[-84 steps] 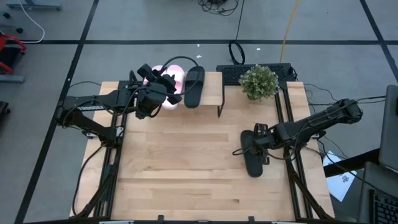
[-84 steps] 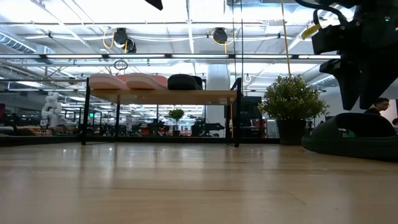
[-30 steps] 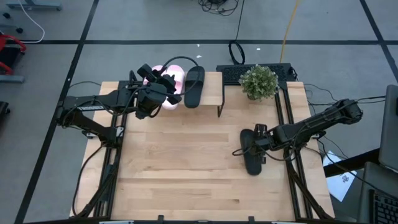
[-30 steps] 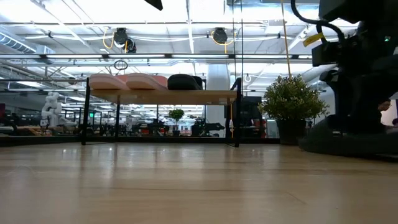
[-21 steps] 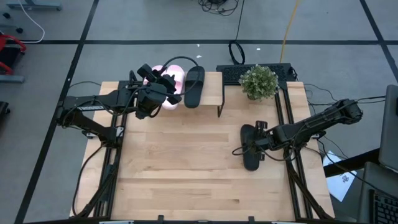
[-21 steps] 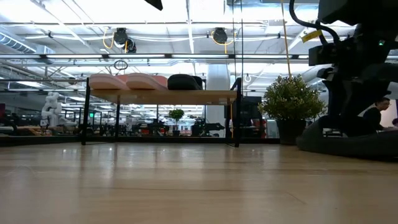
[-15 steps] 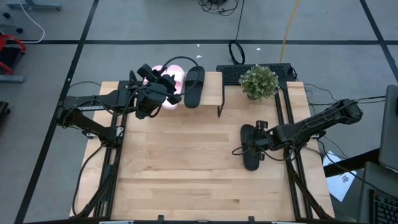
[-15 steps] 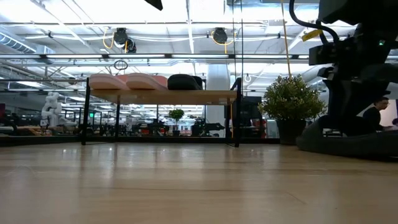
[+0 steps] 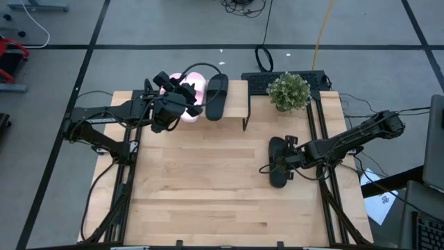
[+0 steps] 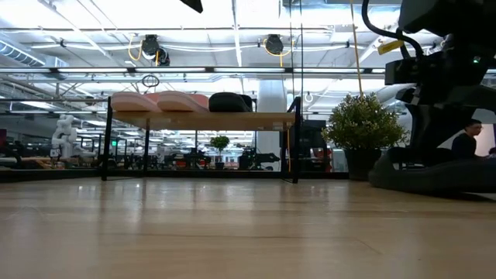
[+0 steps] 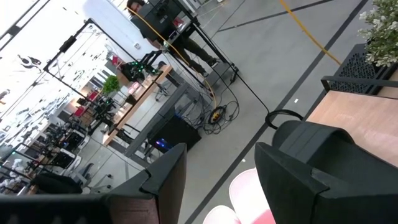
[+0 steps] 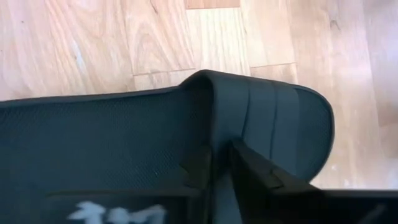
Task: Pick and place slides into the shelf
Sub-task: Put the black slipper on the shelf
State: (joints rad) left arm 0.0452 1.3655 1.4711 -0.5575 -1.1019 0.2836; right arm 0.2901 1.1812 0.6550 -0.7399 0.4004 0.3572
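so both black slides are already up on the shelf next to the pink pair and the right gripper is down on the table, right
Not quite. Only one black slide is on the shelf beside the pink pair. The high view shows the other black slide on the tabletop, with the right gripper down at it; the right wrist view shows its fingers closed on the strap.

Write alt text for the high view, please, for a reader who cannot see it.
The right end effector grips a black slide on the wooden table. The shelf at the far edge holds two pink slides and a black one; the left end effector hovers there.
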